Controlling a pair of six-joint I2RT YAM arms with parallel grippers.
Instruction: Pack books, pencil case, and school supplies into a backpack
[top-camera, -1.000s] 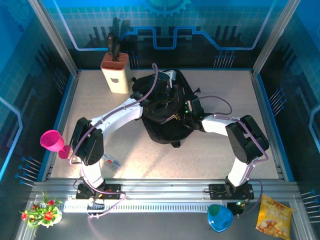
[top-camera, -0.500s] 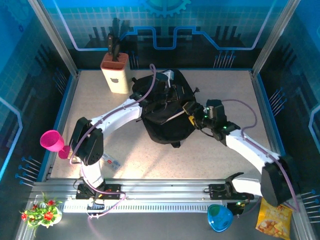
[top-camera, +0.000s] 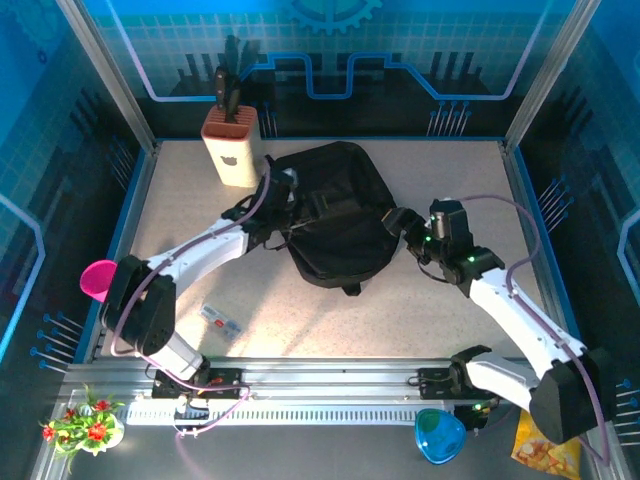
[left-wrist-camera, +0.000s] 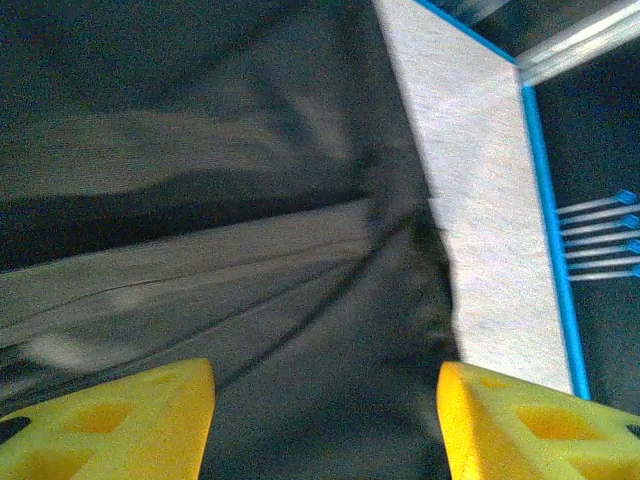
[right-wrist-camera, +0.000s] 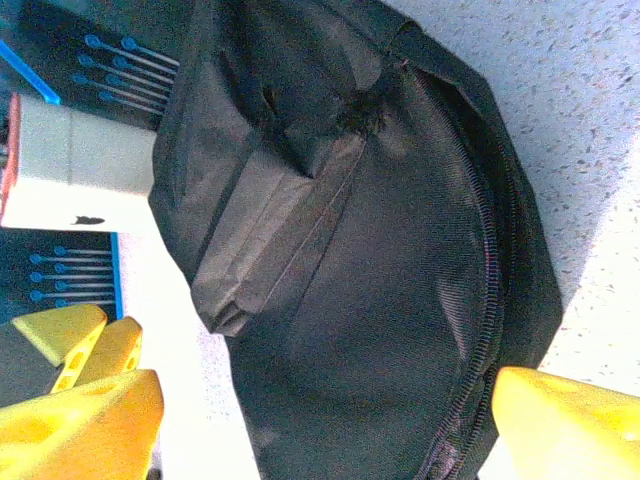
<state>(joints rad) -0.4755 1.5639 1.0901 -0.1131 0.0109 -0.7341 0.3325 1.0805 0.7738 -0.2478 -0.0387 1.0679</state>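
- From above, we see the backpack (top-camera: 335, 215) lying flat in the middle of the table (top-camera: 450, 170), near the cream knife block (top-camera: 232, 145) at the far left.
- That view puts the left gripper (top-camera: 283, 203) at the bag's left edge and the right gripper (top-camera: 397, 224) at its right edge. From there we cannot tell how wide the fingers stand.
- The left wrist view settles it. The left gripper (left-wrist-camera: 325, 420) has its yellow pads (left-wrist-camera: 110, 420) spread wide with nothing between them. Folded backpack (left-wrist-camera: 200, 200) fabric lies beyond, with a strip of table (left-wrist-camera: 480, 200) beside it.
- In the right wrist view, the right gripper (right-wrist-camera: 325, 415) is likewise spread and empty above the backpack (right-wrist-camera: 380, 250). We can follow a zipper (right-wrist-camera: 497, 260) along the bag's curved edge, with the knife block (right-wrist-camera: 80, 165) beyond.
- The overhead view adds a pink cup (top-camera: 97, 280) at the table's left edge.
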